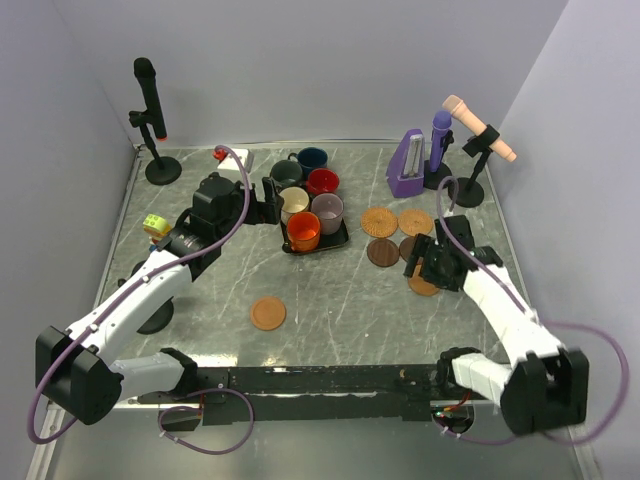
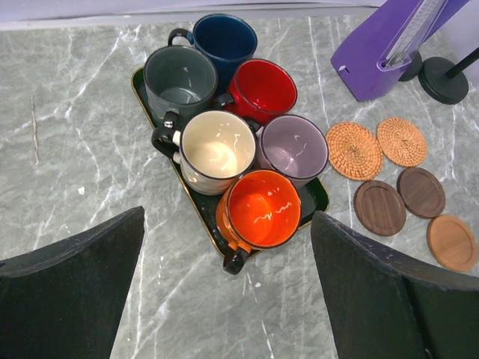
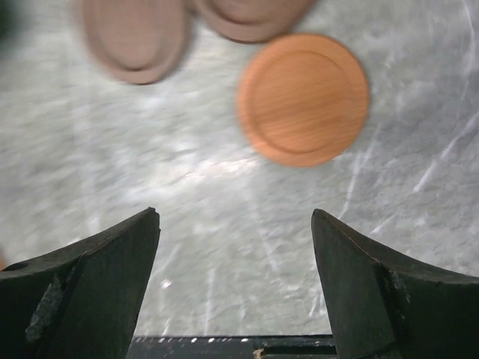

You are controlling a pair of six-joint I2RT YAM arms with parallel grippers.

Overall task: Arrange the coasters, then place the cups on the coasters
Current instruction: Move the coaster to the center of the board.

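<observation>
L arm point(image 1: 130, 300) reaches fwd from its near-left base, elbow low. L gripper point(image 1: 268, 200) is left of centre, jaws spread wide. R arm point(image 1: 505, 310) angles in from near-right. R gripper point(image 1: 425, 268) points down, jaws apart.

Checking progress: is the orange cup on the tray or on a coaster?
On the tray: the orange cup sits at the black tray's near end beside the cream cup; the coasters lie outside it.

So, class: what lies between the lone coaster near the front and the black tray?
Nothing: from the lone coaster to the black tray it is bare marble tabletop, seen in the top external view.
</observation>
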